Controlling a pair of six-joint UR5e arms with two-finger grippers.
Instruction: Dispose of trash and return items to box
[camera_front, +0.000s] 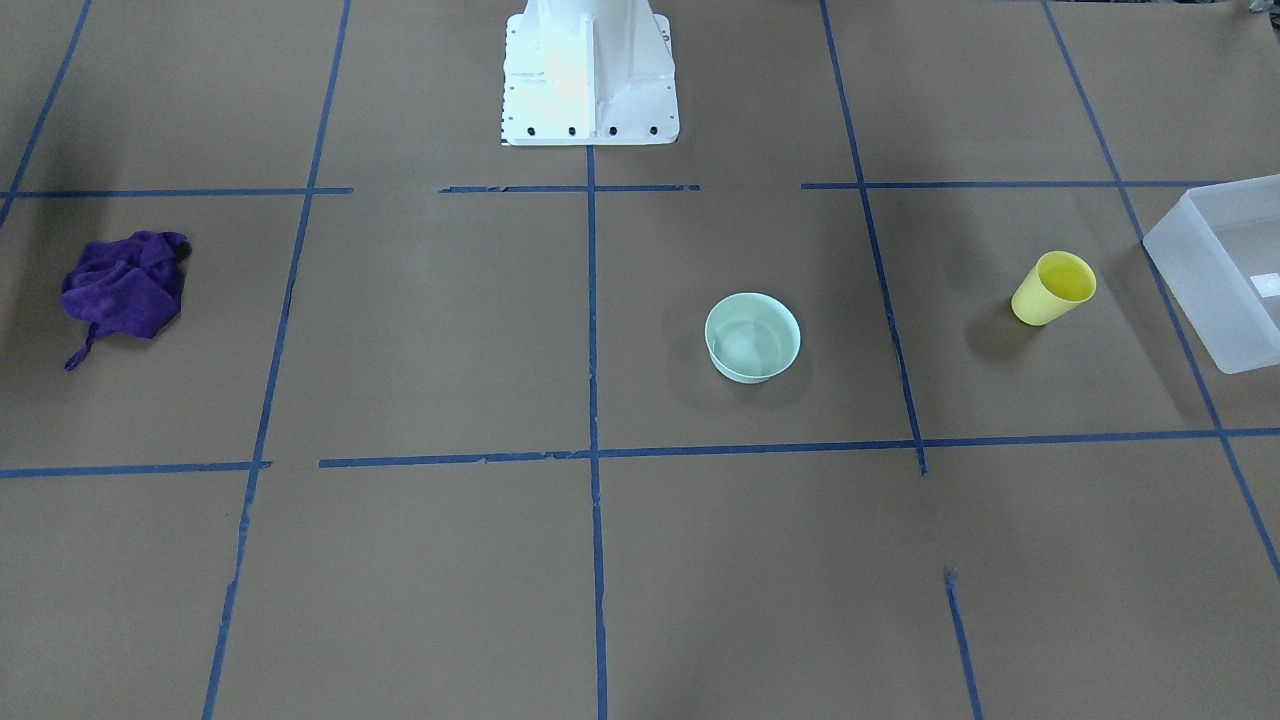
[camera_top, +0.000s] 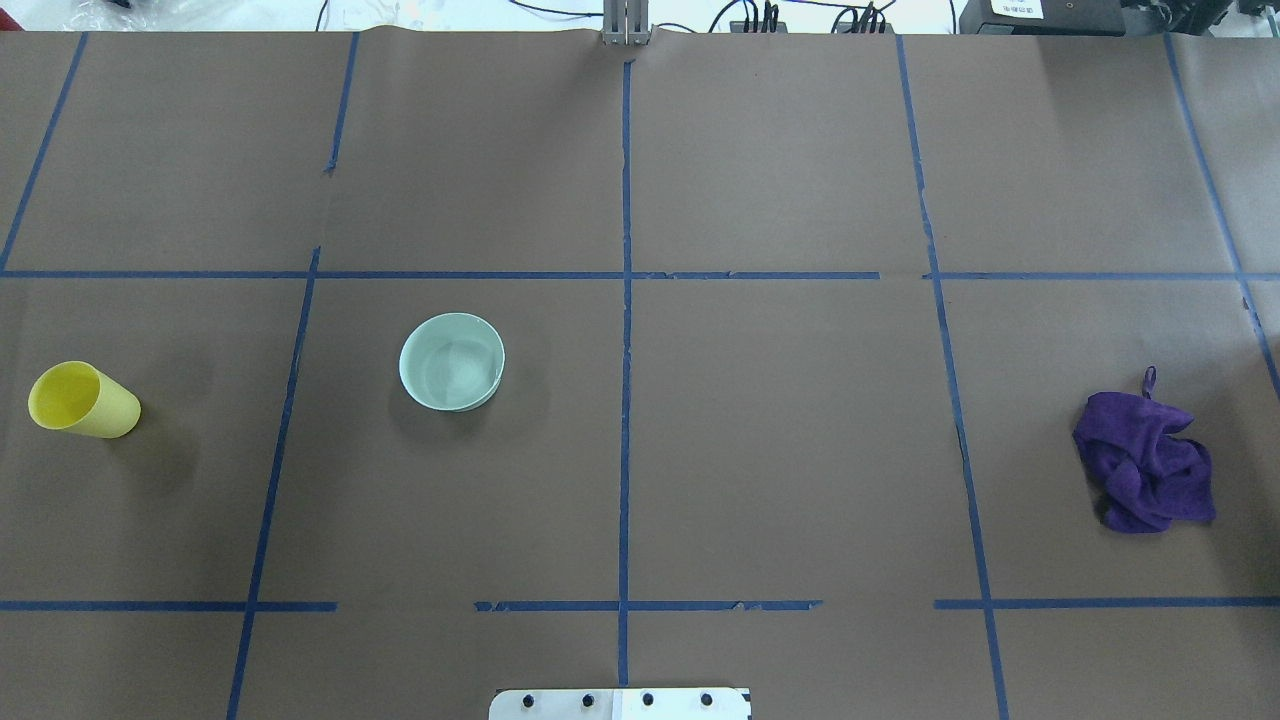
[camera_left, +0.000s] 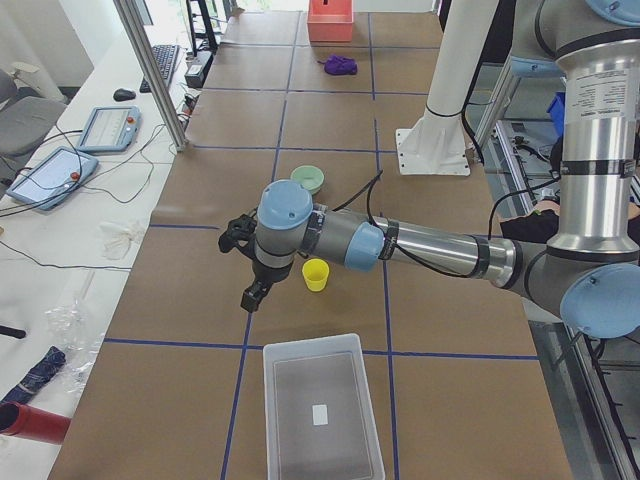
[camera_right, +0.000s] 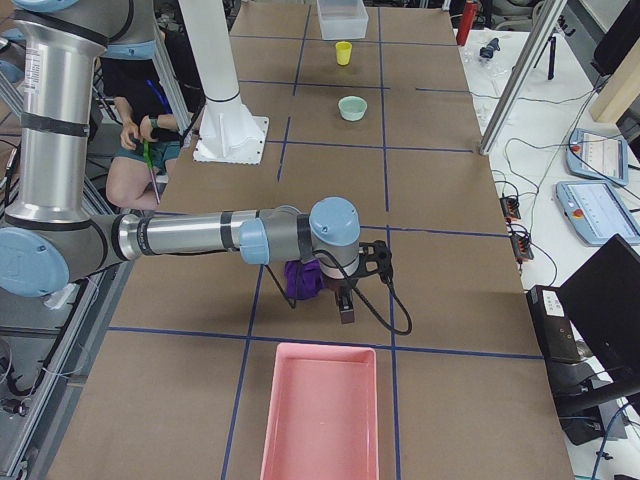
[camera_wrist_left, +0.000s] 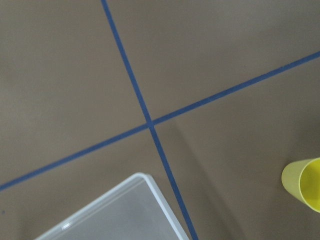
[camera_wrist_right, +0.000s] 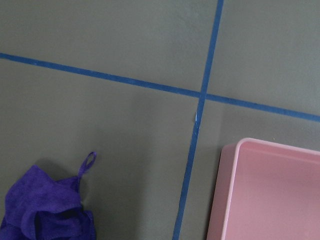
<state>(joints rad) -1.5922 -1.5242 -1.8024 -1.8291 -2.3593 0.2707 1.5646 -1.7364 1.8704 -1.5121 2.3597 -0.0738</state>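
Front-facing view: yellow cup (camera_front: 1053, 288) is stood near the box (camera_front: 1195, 255), with the mint bowl (camera_front: 752, 337) further off, both outside it. Left side view: left gripper (camera_left: 252, 296) is held in the air by the cup, fingers open. Right side view: right gripper (camera_right: 345, 305) is held by the purple rag (camera_right: 300, 282), fingers open too.
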